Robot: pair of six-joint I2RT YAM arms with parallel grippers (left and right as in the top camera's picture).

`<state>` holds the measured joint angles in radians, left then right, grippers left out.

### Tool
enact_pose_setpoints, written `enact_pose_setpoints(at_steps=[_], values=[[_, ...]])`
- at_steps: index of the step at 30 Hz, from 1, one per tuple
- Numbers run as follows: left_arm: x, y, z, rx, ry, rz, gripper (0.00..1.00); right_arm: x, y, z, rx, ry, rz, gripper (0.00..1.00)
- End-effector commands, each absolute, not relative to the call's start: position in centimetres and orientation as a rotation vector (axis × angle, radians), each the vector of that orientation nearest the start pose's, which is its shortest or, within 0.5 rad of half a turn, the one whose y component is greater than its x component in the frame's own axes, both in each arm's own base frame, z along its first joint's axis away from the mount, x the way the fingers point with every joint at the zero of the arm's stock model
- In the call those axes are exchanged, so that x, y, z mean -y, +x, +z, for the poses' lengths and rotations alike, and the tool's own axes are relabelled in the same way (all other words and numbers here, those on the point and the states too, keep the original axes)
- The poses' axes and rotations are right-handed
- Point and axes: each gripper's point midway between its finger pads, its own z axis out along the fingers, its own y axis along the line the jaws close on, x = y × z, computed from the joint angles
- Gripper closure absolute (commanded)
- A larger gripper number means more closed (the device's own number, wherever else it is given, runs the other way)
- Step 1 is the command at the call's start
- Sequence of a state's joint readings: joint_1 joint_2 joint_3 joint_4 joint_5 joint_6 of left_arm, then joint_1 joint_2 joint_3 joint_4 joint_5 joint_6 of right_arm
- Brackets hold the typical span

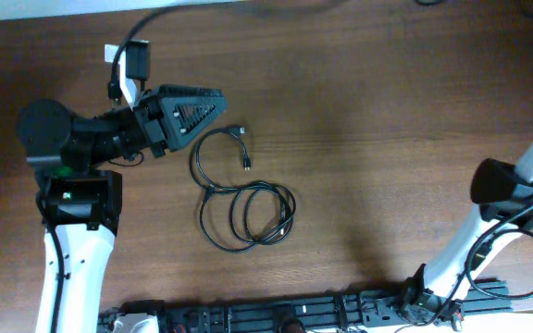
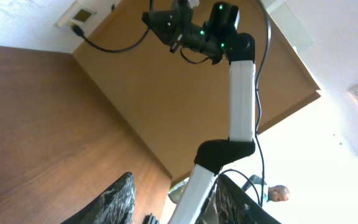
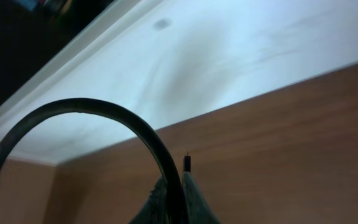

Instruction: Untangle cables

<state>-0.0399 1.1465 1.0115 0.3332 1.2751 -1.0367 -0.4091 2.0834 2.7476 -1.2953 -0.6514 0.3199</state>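
Cables [image 1: 213, 190] on table [image 1: 387, 111] just right of left gripper [image 1: 204, 113], seemingly not touching it.

The table [image 1: 387, 111] is dark brown wood with visible grain and a soft satin sheen. The cables [image 1: 248, 208] have a smooth, matt black sheath. The left arm's casing [image 1: 72, 268] looks like smooth white plastic.

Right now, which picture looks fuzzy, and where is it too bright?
Right wrist view: fuzzy, a thick black wire sits blurred close to the lens. Left wrist view: tilted, the right side washed out white. Overhead view: sharp, the cables clear on the table, with glare at its right edge.
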Motion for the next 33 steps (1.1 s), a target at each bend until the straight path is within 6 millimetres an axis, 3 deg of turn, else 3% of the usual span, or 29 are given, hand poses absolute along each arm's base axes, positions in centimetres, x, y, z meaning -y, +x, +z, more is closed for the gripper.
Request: enact_pose_setpoints(at_steps=[1, 8, 12, 13, 14, 15, 17, 22, 25, 28, 33], values=[[17.7, 27.1, 40.8, -1.718, 0.479, -1.659, 0.58, 14.2, 46.2, 41.4, -2.068, 0.549, 0.604, 0.96], [17.9, 25.8, 40.5, -1.725, 0.569, -1.689, 0.59, 23.9, 41.6, 40.8, -1.991, 0.792, 0.475, 0.96], [18.0, 25.5, 40.5, -1.728, 0.586, -1.698, 0.59, 28.0, 39.0, 40.8, -1.941, 0.887, 0.416, 0.96], [18.0, 25.5, 40.5, -1.728, 0.585, -1.697, 0.59, 28.7, 38.5, 40.8, -1.931, 0.903, 0.406, 0.8], [18.0, 25.5, 40.5, -1.728, 0.585, -1.697, 0.59, 29.2, 38.1, 40.8, -1.924, 0.918, 0.397, 0.35], [18.0, 25.5, 40.5, -1.728, 0.586, -1.697, 0.58, 29.9, 37.6, 40.8, -1.915, 0.933, 0.388, 0.01], [18.0, 25.5, 40.5, -1.727, 0.584, -1.696, 0.59, 30.5, 37.1, 40.8, -1.907, 0.948, 0.379, 0.01], [18.0, 25.5, 40.5, -1.728, 0.585, -1.697, 0.58, 30.0, 37.1, 40.5, -1.926, 0.944, 0.392, 0.01], [18.0, 25.5, 40.5, -1.728, 0.587, -1.698, 0.59, 27.6, 38.1, 40.6, -1.98, 0.79, 0.437, 0.01], [18.0, 25.5, 40.5, -1.727, 0.583, -1.696, 0.59, 25.9, 39.0, 40.4, -2.01, 0.756, 0.471, 0.01], [18.0, 25.5, 40.5, -1.727, 0.585, -1.696, 0.6, 20.8, 41.3, 40.6, -2.067, 0.556, 0.563, 0.02]])
